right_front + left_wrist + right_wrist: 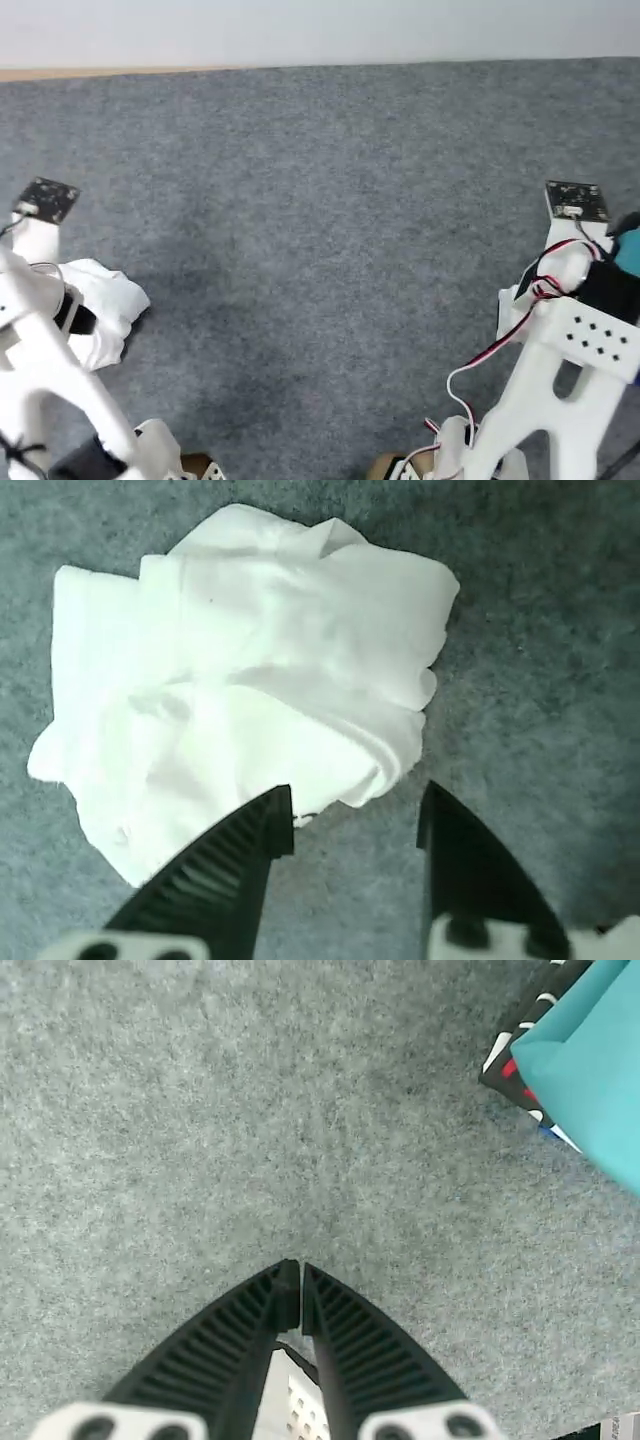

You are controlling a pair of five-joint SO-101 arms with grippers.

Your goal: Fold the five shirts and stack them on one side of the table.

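"Left gripper [355, 802]: how do its fingers stand, and what lies before them?" asks the student.

"Spread wide, holding nothing," the instructor answers. "The white shirt [240, 670] lies just ahead of the fingertips as a bunched heap on the grey felt table [560, 680]. One fingertip hangs over the heap's near edge and the other over bare felt. In the high view the same shirt sits at the left arm's side of the table, tucked against that arm."

"Has the heap a long axis to align with?"

"None that can be told, because it is crumpled, with folds running several ways. The coming move probably turns only on this: the cloth is straight ahead of the open jaws, so a short advance and descent would bring them onto its edge."

"And the right gripper [300, 1272]?"

"Pressed together over bare felt, pinching nothing, and well apart from the white shirt. The left arm is clearly the nearer. Beside the right arm lies a teal shirt [590, 1070] on top of a dark patterned garment [515, 1055]. That is likely the stack, though how neatly either is folded cannot be told."
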